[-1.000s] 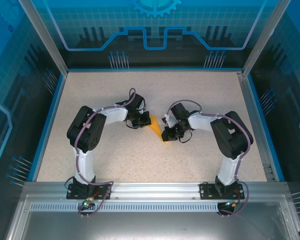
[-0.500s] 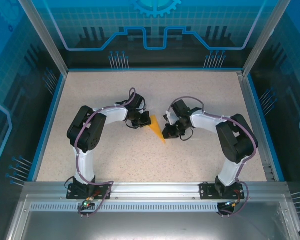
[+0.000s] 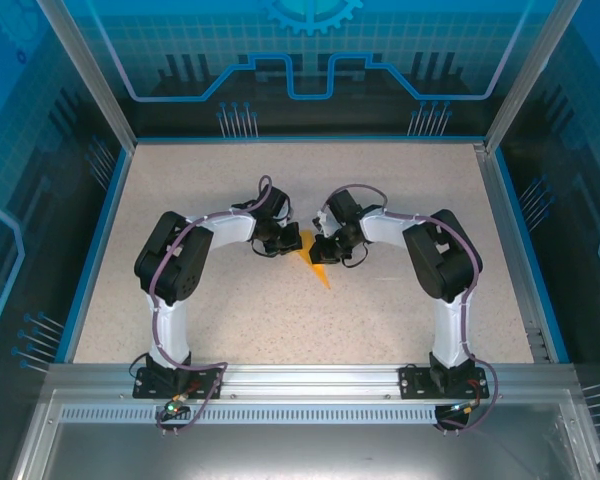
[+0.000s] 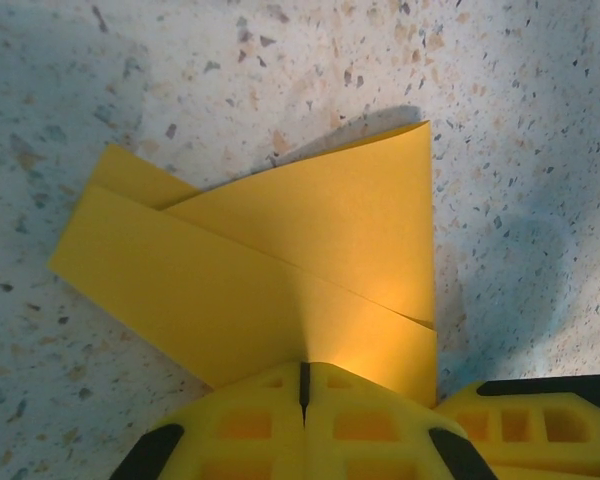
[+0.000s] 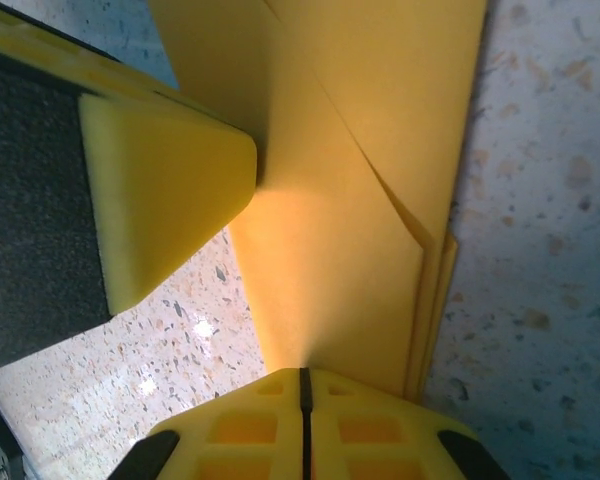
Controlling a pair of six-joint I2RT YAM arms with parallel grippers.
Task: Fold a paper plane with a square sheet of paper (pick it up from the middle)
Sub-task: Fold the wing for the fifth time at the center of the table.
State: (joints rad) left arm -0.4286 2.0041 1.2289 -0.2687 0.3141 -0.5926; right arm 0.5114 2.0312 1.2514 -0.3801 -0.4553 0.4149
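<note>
Our left end effector (image 4: 303,390) is clamped shut on one edge of the paper plane (image 4: 280,270), and our right end effector (image 5: 303,385) is pinched closed on its layered folds. We see the orange plane lying mid-desk (image 3: 230,320), between the two wrists.

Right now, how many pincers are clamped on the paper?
2. The left pincer pinches the paper plane at one edge; the right pincer pinches it from the opposite side. Both are shut.
</note>
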